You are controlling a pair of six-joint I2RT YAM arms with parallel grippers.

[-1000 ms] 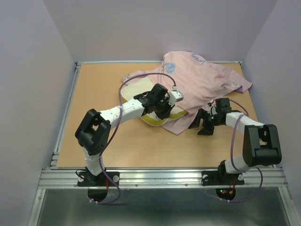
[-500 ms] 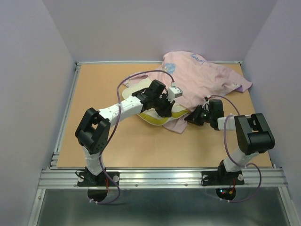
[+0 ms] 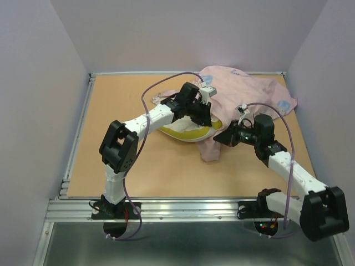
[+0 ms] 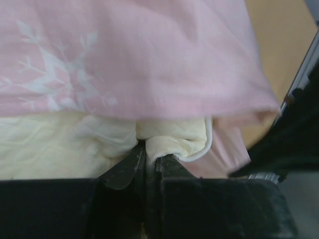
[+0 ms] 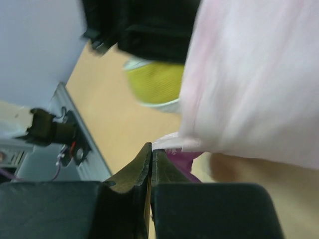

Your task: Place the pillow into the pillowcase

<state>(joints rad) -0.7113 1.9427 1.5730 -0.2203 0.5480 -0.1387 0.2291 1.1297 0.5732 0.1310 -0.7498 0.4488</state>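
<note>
Pink pillowcase (image 3: 244, 91) bunched from centre toward 1 o'clock, pillow (image 3: 186, 132) at centre, half under it. Your left gripper (image 4: 148, 149) clamped on pillow corner. Right gripper (image 5: 151, 148) pinching pillowcase edge at very tips. Pull hard, thin bite slips, opening collapses.

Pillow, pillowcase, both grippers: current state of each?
pillow: far part covered by pink fabric, yellow-banded near end exposed, not fully in.
pillowcase: crumpled, pink side up, draped over the pillow, near edge pinched.
left gripper: shut on a fold of the pillow's cream cover.
right gripper: shut on the pillowcase hem.
</note>
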